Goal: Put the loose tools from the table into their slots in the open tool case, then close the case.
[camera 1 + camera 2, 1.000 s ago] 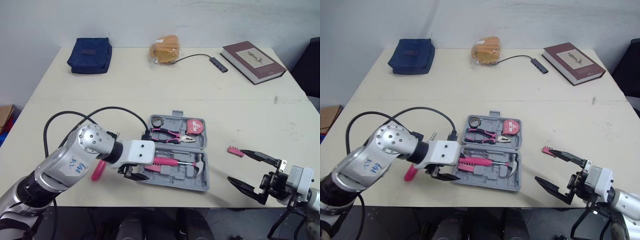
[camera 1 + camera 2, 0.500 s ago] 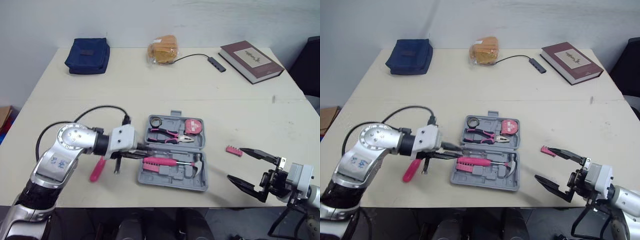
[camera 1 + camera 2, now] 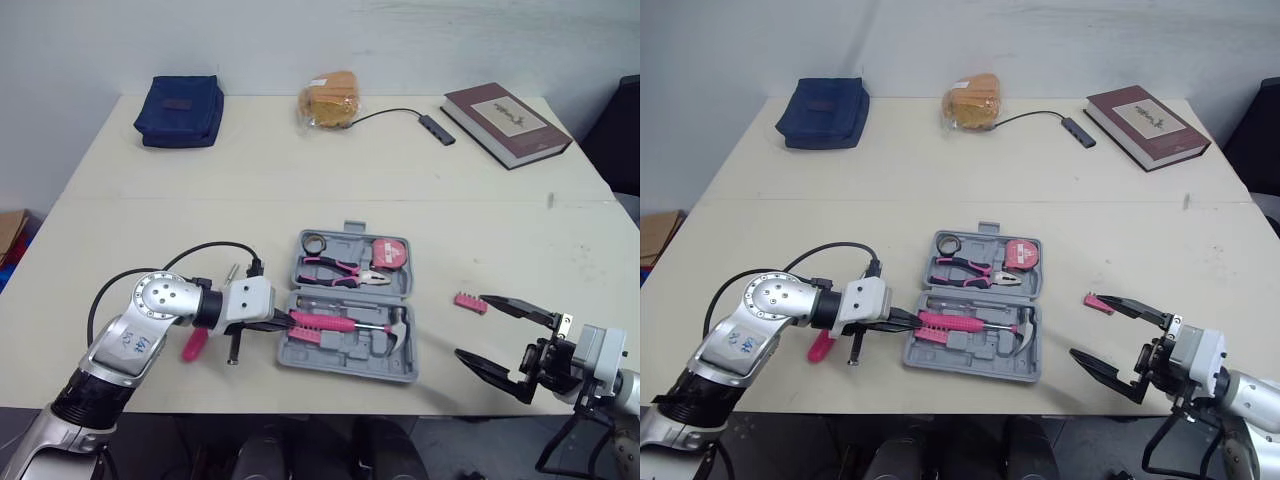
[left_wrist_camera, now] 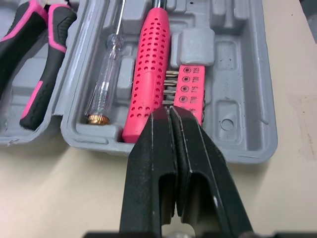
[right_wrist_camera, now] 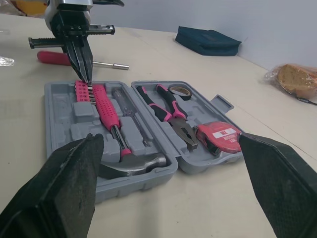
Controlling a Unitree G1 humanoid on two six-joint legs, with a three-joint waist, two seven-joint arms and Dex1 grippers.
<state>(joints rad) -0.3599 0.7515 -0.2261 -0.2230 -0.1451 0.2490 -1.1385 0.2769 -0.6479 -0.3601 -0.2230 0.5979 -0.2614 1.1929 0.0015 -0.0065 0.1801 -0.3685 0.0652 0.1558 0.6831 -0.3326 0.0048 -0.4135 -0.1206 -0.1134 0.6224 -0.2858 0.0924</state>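
Grey moulded-plastic tool case [image 3: 342, 357] lies open mid-table. The left gripper [image 4: 168, 112], fingers pressed together and empty, points into its nine-o'clock edge, probably to seat the pink-handled hammer [image 4: 148, 74]. The right gripper [image 3: 470, 327] gapes wide beside the loose pink bit strip [image 3: 470, 301] at three o'clock, seemingly to collect it.

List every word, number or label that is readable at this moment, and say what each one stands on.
"T20" and "T15", probably: small codes stamped beside the bits on the pink bit holder in the tool case; the neighbouring codes are unclear.
White label on the red tape measure: printed, too small to read.
Cover panel of the dark red book: too blurred to read.
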